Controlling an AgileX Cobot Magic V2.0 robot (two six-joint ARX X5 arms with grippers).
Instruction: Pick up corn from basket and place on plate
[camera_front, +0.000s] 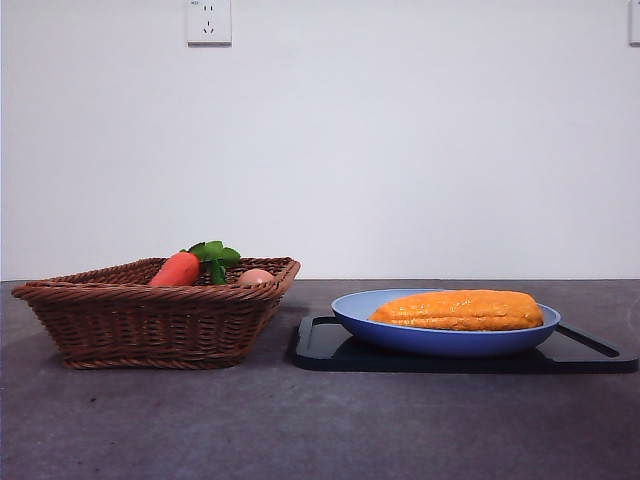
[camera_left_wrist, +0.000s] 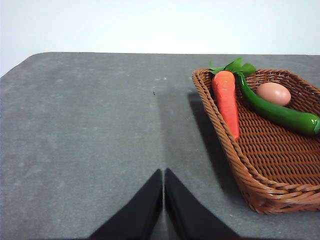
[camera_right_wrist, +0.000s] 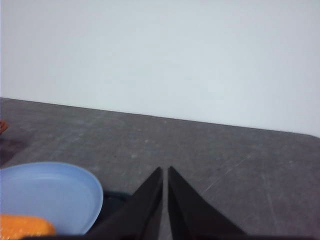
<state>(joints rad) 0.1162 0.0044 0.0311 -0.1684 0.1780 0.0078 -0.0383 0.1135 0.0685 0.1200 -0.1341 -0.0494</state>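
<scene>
From the low front camera the basket seems to hold only a carrot with green leaves and a pinkish egg peeping over its braided rim, but the left wrist camera looks down into it and reveals a long green vegetable lying on the woven floor between the carrot and the egg, which the front camera hides completely. No arm appears in the front view at all; only the wrist cameras show the tools. The left gripper hangs over bare table beside the basket, its two black jaws pressed together with nothing between them. The right gripper is likewise closed on nothing, poised near the edge of the plate. The table is dark grey and speckled, backed by a plain white wall with a socket high up. The corn lies lengthwise in the light-blue plate, which sits on a flat black tray just beside the basket; one orange end of the corn shows in the right wrist view.
</scene>
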